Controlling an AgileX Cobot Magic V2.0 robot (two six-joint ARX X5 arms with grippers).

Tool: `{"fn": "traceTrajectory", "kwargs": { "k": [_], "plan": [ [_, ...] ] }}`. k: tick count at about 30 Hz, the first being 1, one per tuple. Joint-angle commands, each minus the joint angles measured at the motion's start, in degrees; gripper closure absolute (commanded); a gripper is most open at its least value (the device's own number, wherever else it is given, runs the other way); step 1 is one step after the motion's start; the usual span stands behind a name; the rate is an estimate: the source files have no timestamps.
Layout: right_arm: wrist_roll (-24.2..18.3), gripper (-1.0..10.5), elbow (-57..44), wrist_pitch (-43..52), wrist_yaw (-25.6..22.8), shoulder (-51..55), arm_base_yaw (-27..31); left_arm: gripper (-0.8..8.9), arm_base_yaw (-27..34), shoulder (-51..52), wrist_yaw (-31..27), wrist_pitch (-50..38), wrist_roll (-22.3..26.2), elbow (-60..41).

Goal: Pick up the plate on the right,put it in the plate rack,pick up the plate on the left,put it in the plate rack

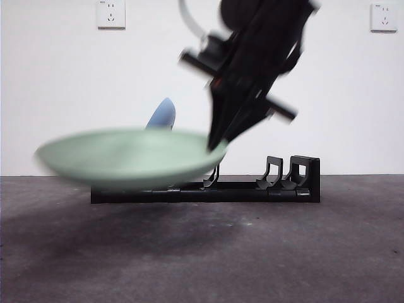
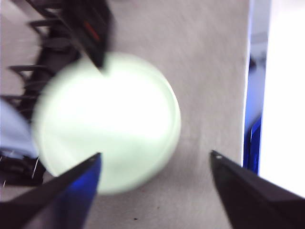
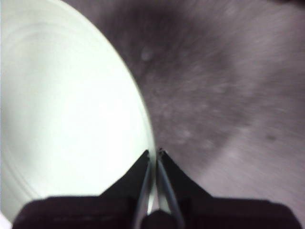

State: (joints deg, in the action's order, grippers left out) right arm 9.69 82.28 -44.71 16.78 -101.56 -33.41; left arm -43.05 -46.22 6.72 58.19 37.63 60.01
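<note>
A pale green plate hangs blurred and nearly level just above the table, in front of the black plate rack. My right gripper comes down from the upper right and pinches the plate's right rim. In the right wrist view the right gripper is shut on the rim of the green plate. A light blue plate stands upright in the rack behind. My left gripper hovers open above the green plate, holding nothing. The rack and blue plate lie beside it.
The dark grey table top stretches in front of the rack. Two wall sockets sit high on the white wall behind. The table's edge shows in the left wrist view, with a blue object past it.
</note>
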Motion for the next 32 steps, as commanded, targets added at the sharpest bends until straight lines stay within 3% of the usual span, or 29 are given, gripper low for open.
{"fn": "traceTrajectory", "kwargs": {
  "k": [1,6,11,22,23,26,27,32],
  "plan": [
    [-2.0,9.6,-0.4,-3.1,0.3,3.8,2.0,3.92,-4.7,-2.4,-3.9,-1.3,4.5,-0.4],
    [-4.0,9.6,-0.4,-9.2,0.7,9.6,6.2,3.92,-12.4,-7.3,-12.7,-5.4,10.3,-0.4],
    [-5.2,9.6,-0.4,-13.3,4.8,13.1,9.2,3.93,-16.7,-13.2,-20.5,-11.9,16.0,-0.4],
    [-5.9,9.6,-0.4,-15.7,7.3,15.9,9.6,4.18,-18.1,-21.9,-25.2,-16.8,18.5,-0.4],
    [-5.9,9.6,-0.4,-15.8,7.3,16.0,9.6,4.72,-18.1,-22.0,-25.3,-17.2,18.2,-0.4],
    [-5.9,9.6,-0.4,-16.3,7.3,16.0,9.6,7.79,-18.2,-22.0,-25.5,-17.5,18.1,-0.4],
    [-5.9,9.6,-0.4,-16.4,7.3,16.0,9.6,8.38,-18.2,-22.0,-25.5,-17.5,18.1,-0.4],
    [-5.9,9.6,-0.4,-16.3,7.3,16.0,9.6,8.21,-18.2,-22.0,-25.4,-17.4,18.1,-0.4]
  ]
}}
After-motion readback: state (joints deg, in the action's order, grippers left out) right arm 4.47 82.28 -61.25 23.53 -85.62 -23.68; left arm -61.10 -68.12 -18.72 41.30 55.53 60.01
